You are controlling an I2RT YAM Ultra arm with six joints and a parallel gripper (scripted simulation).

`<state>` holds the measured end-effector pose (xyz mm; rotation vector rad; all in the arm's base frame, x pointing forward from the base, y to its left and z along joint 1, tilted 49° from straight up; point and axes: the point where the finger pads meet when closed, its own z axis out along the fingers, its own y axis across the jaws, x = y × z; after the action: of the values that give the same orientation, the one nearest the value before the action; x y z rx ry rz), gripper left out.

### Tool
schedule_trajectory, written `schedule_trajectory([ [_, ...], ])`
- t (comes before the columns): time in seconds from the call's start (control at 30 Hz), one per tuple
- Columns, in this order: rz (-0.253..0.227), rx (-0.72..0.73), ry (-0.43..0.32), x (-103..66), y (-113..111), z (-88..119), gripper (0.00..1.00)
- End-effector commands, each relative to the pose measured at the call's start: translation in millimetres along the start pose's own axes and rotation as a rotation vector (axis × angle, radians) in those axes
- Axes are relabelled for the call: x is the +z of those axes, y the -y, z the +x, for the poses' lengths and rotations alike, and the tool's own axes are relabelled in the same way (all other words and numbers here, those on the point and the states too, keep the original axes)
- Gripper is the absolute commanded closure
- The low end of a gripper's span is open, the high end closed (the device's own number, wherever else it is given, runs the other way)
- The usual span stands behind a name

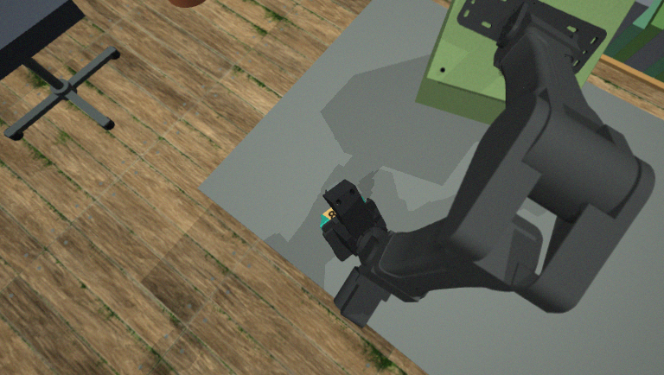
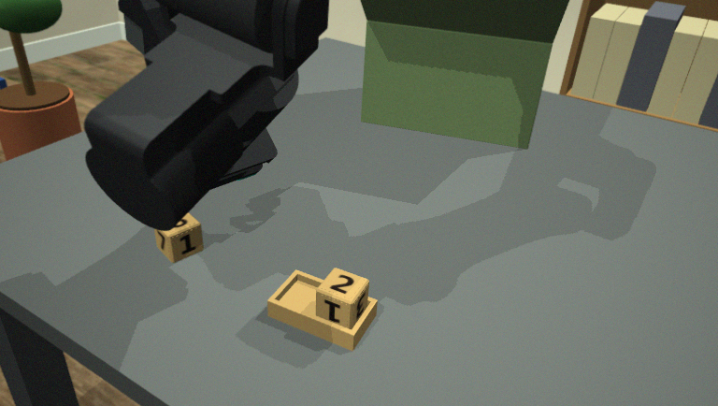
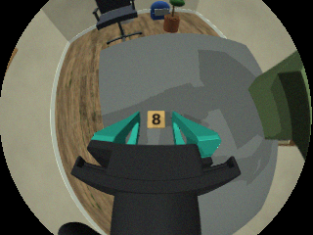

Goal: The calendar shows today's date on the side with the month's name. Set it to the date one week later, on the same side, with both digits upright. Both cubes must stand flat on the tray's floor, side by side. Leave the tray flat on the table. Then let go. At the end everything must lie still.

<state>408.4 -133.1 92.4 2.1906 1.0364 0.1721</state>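
Observation:
A loose wooden cube (image 1: 327,213) (image 2: 185,243) (image 3: 152,125) stands flat on the table, left of the tray in the exterior view. Its top shows 8, and two sides there show 1 and a partly hidden 7. My gripper (image 3: 156,115) is open above this cube, with its teal fingertips apart on either side of it in the wrist view. The arm hides most of the fingers in the top and exterior views. The wooden tray (image 2: 299,315) lies flat. A second cube (image 2: 341,283) stands in its right part, with 2 on top and an upside-down 1 in front. The tray's left part is empty.
The grey table (image 1: 274,155) (image 2: 503,327) carries a green block (image 1: 469,58) (image 2: 450,83) under the arm's base. The table's edge runs close to the loose cube. A chair, a potted plant and a bookshelf stand beyond the table.

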Motion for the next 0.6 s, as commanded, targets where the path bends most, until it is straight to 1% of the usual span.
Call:
schedule_trajectory([
  [0.0,-0.008,0.004,0.015,2.0,-2.3,-1.3,0.53],
  [0.57,-0.008,0.004,0.015,22.3,-2.5,18.3,0.53],
])
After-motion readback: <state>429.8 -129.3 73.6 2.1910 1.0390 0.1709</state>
